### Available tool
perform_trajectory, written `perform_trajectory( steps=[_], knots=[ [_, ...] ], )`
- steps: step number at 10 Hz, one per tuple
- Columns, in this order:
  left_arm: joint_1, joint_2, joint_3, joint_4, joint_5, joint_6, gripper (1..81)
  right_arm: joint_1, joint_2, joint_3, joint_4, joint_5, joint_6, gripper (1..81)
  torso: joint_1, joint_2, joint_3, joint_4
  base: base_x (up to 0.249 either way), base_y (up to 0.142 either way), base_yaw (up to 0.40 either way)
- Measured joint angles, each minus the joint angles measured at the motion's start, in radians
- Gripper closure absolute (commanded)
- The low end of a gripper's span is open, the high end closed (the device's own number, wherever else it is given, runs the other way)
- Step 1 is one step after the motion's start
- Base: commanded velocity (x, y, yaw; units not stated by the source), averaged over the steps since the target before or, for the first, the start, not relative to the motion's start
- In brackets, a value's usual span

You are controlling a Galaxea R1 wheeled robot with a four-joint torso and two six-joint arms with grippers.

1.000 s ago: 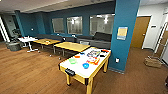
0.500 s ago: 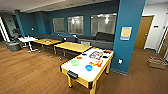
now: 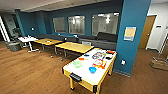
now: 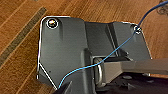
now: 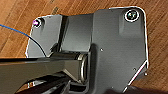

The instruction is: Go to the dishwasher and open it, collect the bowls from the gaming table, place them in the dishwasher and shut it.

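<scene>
1. Finger state, released or clenched, cannot be told for the left gripper or the right gripper. Under both wrist cameras only the robot's dark grey base, a blue cable and the floor (image 4: 20,62) around them are seen, so nothing is judged to be held.
2. Ahead in the head view, the gaming table (image 3: 82,75) is found slightly right of centre, with open floor between it and the robot.
3. Its long axis is laid obliquely: the short near end is turned toward the camera, and the far end is run up beside the blue pillar (image 3: 130,37).
4. Several bowls are spread along the white top among the board-game sheets (image 3: 98,55). A green bowl (image 3: 77,64) is placed toward the table's left edge, and a blue bowl (image 3: 92,70) is set nearest the near end, just right of the green one.
5. Further along, an orange bowl (image 3: 81,59) is seen on the left edge, while a black bowl (image 3: 108,58) and a red bowl (image 3: 110,52) are placed toward the far right corner.
6. All bowls are judged to be well out of reach of either arm. The green and orange bowls are judged to favour the left arm, the black and red the right.
</scene>
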Motion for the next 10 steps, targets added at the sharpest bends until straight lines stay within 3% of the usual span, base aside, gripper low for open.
perform_trajectory(
  steps=[10],
  knots=[
    [0.0, -0.002, 0.0, 0.0, 0.0, 0.0, 1.0, 0.0, 0.001, 0.0, 0.0, 0.0, 0.0, 1.0, 0.0, 0.0, 0.0, 0.0, 0.132, 0.108, 0.0]
  ],
)
